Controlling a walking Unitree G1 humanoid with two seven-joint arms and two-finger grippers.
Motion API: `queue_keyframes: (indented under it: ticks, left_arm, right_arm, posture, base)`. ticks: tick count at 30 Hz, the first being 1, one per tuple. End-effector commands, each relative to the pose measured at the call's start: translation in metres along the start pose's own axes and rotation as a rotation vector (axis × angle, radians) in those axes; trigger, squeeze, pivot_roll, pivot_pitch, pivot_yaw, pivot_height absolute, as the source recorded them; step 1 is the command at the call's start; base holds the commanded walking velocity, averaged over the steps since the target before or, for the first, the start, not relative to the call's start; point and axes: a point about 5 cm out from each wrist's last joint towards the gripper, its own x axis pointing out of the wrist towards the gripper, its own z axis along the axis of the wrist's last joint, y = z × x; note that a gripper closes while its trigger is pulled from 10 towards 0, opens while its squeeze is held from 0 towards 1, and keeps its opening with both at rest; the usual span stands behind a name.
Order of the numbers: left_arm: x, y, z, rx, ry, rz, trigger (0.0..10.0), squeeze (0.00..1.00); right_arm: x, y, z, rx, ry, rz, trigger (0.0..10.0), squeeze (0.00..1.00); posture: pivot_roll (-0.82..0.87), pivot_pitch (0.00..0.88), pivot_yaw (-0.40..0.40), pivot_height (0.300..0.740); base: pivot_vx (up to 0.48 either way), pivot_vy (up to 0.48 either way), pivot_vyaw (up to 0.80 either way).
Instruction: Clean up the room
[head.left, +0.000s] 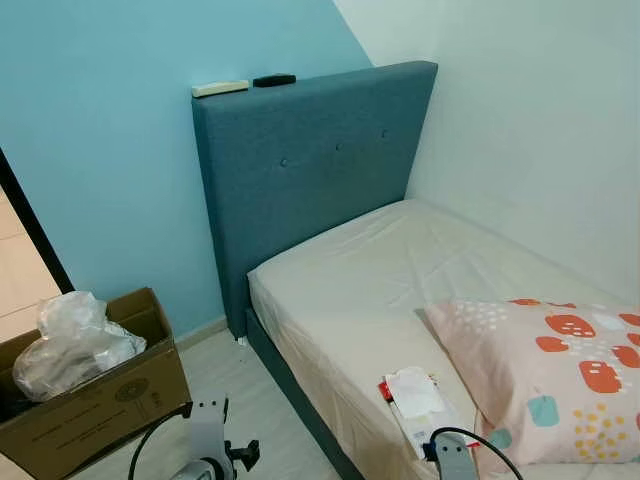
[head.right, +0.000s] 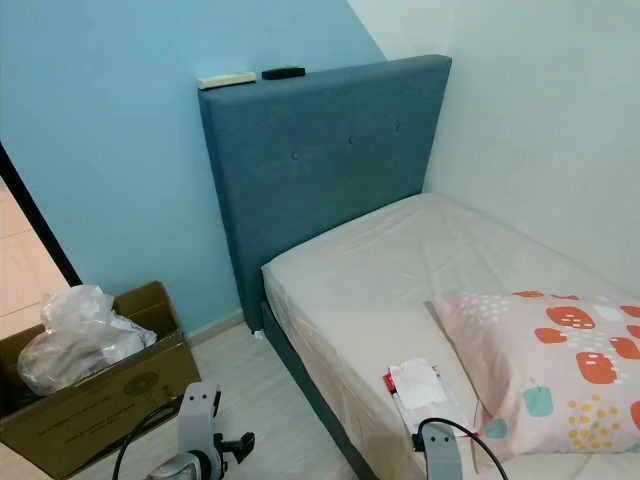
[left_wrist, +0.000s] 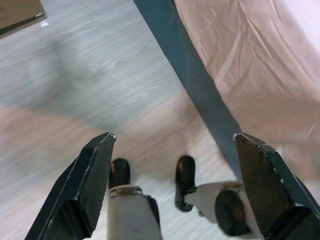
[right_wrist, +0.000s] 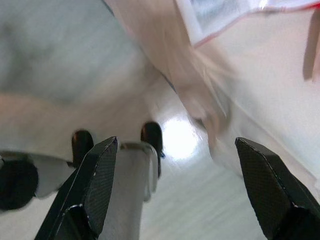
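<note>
Small blue-walled bedroom, bed (head.left: 380, 290) bare-sheeted. Paper packet (head.left: 415, 400) at mattress edge beside pillow (head.left: 560, 380): probably light, floppy, best pinched at free edge. Left gripper (left_wrist: 172, 150) and right gripper (right_wrist: 175, 150) wide open, empty, above floor.

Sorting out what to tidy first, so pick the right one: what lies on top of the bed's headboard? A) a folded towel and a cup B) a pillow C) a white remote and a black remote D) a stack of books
C: a white remote and a black remote lie side by side along the top edge of the blue headboard, while the patterned pillow rests on the mattress.
</note>
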Motion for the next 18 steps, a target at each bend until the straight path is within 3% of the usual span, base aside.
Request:
queue_keyframes:
  ticks: [1,5,9,18]
  left_arm:
    - [0.000,0.004,0.006,-0.014,-0.022,0.018,10.0,0.00]
    - [0.000,0.004,0.005,-0.016,-0.009,0.021,10.0,0.00]
    - [-0.001,0.000,-0.010,0.009,0.047,0.007,10.0,0.00]
    - [-0.002,-0.008,-0.021,0.064,0.081,-0.045,10.0,0.00]
  right_arm:
    - [0.001,0.001,0.009,0.023,-0.039,0.009,10.0,0.00]
    - [0.001,0.000,0.010,0.001,-0.028,0.015,10.0,0.00]
    - [0.001,0.000,0.007,-0.036,0.011,0.004,10.0,0.00]
    - [0.000,-0.003,0.005,-0.002,0.003,-0.022,10.0,0.00]
  posture:
    - [0.01,0.000,-0.068,0.740]
    - [0.01,0.000,-0.075,0.740]
    - [-0.01,0.000,-0.069,0.735]
    - [-0.03,0.000,-0.053,0.700]
  base:
    - [0.000,0.000,0.00]
    - [0.000,0.000,0.00]
    - [0.000,0.000,0.00]
    - [0.000,0.000,0.00]
